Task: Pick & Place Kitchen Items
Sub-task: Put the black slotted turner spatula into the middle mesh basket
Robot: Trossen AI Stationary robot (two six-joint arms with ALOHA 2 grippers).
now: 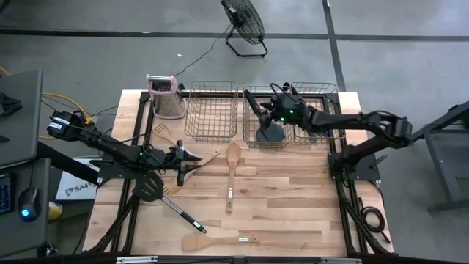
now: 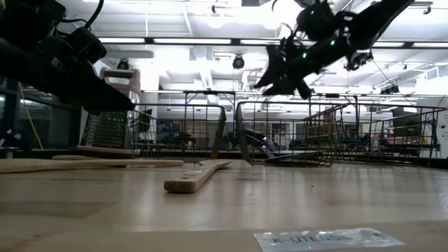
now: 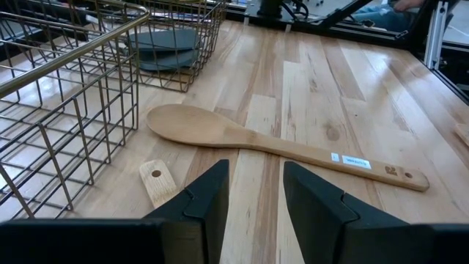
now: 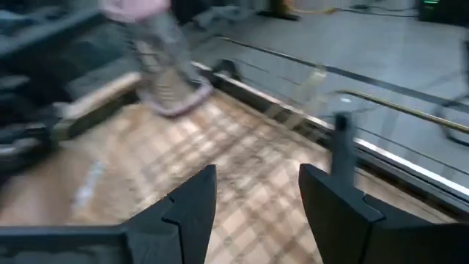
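From above, the right gripper [image 1: 265, 110] is seen over the middle wire basket [image 1: 322, 139], where a black spatula [image 1: 270, 132] lies; a release is judged under way. At the left wrist, the left gripper [image 3: 254, 192] is spread, empty, before a smooth wooden spoon [image 3: 242, 137], likely to be grasped next. At the right wrist, fingers [image 4: 187, 202] are parted, nothing held

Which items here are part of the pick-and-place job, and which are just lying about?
Job:
wooden spoon
black spatula
wooden spatula
black utensil in middle basket
middle basket

Lying about:
grater
left basket
fan
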